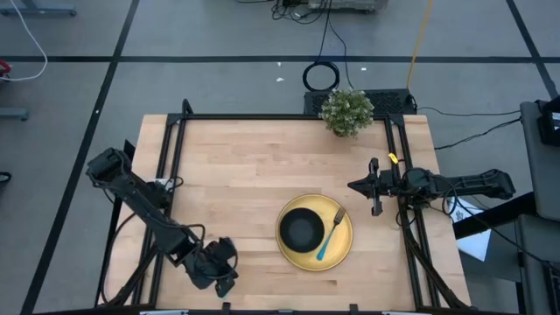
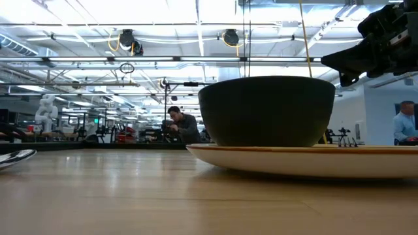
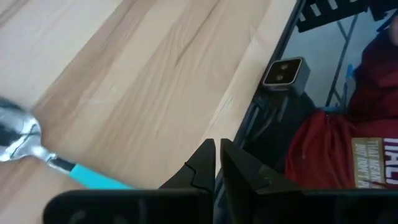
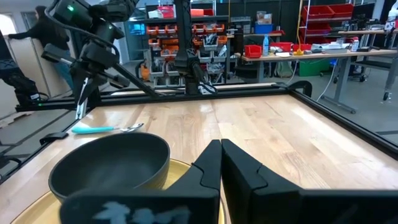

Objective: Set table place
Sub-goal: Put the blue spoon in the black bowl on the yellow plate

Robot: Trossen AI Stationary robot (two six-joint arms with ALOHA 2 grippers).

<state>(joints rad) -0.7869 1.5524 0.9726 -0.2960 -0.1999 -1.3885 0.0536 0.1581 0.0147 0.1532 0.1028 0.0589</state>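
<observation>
Showing cut-off white letters, red cloth (image 3: 336, 155) past table (image 3: 143, 81) edge.

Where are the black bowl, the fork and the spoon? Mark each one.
black bowl (image 1: 301, 227): high view, centre of its inside.
fork (image 1: 330, 236): high view, turquoise handle, lying on the yellow plate (image 1: 341, 254).
spoon (image 4: 102, 129): right wrist view, turquoise handle.

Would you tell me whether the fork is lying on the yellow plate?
Yes, in the high view the fork lies on the yellow plate, just beside the black bowl.
</observation>
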